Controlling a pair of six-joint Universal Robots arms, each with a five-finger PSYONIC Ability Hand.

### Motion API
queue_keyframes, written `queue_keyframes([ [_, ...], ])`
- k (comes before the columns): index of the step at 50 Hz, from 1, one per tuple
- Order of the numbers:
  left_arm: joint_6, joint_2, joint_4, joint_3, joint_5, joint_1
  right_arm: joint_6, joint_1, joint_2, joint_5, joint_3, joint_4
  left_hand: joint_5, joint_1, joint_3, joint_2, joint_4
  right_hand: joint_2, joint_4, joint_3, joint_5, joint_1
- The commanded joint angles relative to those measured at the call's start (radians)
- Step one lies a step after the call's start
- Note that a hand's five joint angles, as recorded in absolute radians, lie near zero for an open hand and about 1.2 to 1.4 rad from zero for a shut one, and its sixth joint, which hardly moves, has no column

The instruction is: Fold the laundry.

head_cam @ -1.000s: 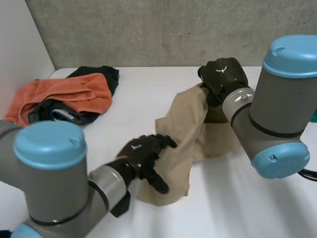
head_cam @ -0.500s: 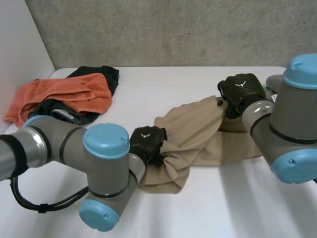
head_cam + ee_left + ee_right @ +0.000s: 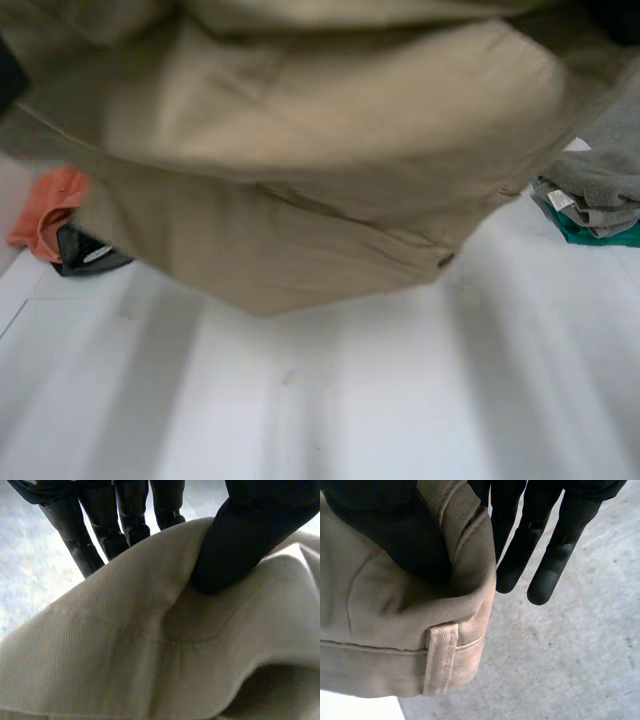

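Beige garment: the beige garment [image 3: 300,180] hangs in the air above the surface [image 3: 350,400], spread wide across the far half of the head view, with its lower hem clear of the white top.
Left robot hand: the left robot hand [image 3: 240,535] is closed on the garment. Its thumb presses into a fold near a stitched seam, and its fingers [image 3: 82,550] stand straight behind the cloth.
Right robot hand: the right robot hand [image 3: 395,535] grips a rolled edge of the garment. The thumb lies on the cloth and the fingers [image 3: 555,555] reach straight past the other side of the fold.
Open room: the near and middle parts of the surface lie bare below the hanging hem.
Left edge: an orange cloth [image 3: 45,210] lies by the left edge of the surface, with a black item [image 3: 85,255] just beside it. Both are partly hidden behind the garment.
Right edge: a grey folded cloth [image 3: 600,185] rests on a teal cloth [image 3: 600,235] by the right edge.
Wrist views add: the right wrist view shows a belt loop [image 3: 440,657] sewn across the edge that the hand grips. The left wrist view shows the fine ribbed weave.
Labels: a small white tag [image 3: 561,200] sits on the grey cloth. Its writing is too small to read.
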Motion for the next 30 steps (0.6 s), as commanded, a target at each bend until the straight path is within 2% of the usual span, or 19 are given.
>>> queue_keyframes([
  [1, 0.001, -0.059, -0.018, 0.032, 0.008, 0.003, 0.027, -0.016, 0.010, -0.016, -0.009, 0.014, 0.221, 0.260, 0.204, 0.199, 0.197, 0.213, 0.197, 0.209, 0.210, 0.276],
  [3, 0.001, -0.109, -0.017, 0.029, 0.014, 0.003, 0.050, -0.017, 0.049, -0.018, -0.003, 0.011, 0.221, 0.260, 0.204, 0.199, 0.197, 0.213, 0.197, 0.209, 0.210, 0.276],
  [10, 0.001, -0.403, -0.006, 0.009, 0.047, 0.029, 0.132, -0.027, 0.344, -0.021, -0.013, -0.061, 0.221, 0.260, 0.204, 0.199, 0.197, 0.213, 0.197, 0.209, 0.210, 0.276],
  [11, -0.001, -0.437, -0.003, 0.010, 0.047, 0.038, 0.132, -0.031, 0.418, -0.019, -0.019, -0.111, 0.221, 0.260, 0.204, 0.199, 0.197, 0.213, 0.197, 0.209, 0.210, 0.276],
  [14, -0.004, -0.593, 0.035, 0.041, 0.048, 0.073, 0.133, -0.031, 0.526, -0.004, -0.044, -0.194, 0.221, 0.260, 0.204, 0.199, 0.197, 0.213, 0.197, 0.209, 0.210, 0.276],
  [21, 0.010, -0.923, 0.192, 0.241, 0.050, 0.096, 0.126, -0.013, 0.836, 0.105, -0.170, -0.441, 0.221, 0.260, 0.204, 0.199, 0.197, 0.213, 0.197, 0.209, 0.210, 0.276],
  [22, 0.013, -0.952, 0.201, 0.268, 0.051, 0.101, 0.123, -0.013, 0.906, 0.116, -0.208, -0.531, 0.221, 0.260, 0.204, 0.199, 0.197, 0.213, 0.197, 0.209, 0.210, 0.276],
  [23, 0.015, -0.977, 0.212, 0.294, 0.051, 0.107, 0.123, -0.011, 0.931, 0.117, -0.219, -0.569, 0.221, 0.260, 0.204, 0.199, 0.197, 0.092, 0.076, 0.088, 0.089, 0.155],
  [24, 0.019, -1.023, 0.232, 0.350, 0.051, 0.125, 0.121, -0.011, 0.954, 0.114, -0.225, -0.607, -0.201, -0.161, -0.217, -0.222, -0.224, -0.133, -0.149, -0.137, -0.136, -0.070],
  [26, 0.018, -1.043, 0.250, 0.397, 0.051, 0.146, 0.118, -0.008, 1.019, 0.113, -0.248, -0.722, -0.903, -0.863, -0.919, -0.924, -0.926, -1.008, -1.024, -1.013, -1.012, -0.946],
  [27, 0.018, -1.046, 0.264, 0.420, 0.050, 0.155, 0.116, -0.005, 1.033, 0.117, -0.251, -0.753, -1.001, -0.962, -1.018, -1.023, -1.024, -1.008, -1.024, -1.013, -1.012, -0.946],
  [30, 0.015, -1.040, 0.301, 0.438, 0.047, 0.167, 0.116, -0.005, 1.036, 0.126, -0.251, -0.836, -1.001, -0.962, -1.018, -1.023, -1.024, -1.008, -1.024, -1.013, -1.012, -0.946],
])
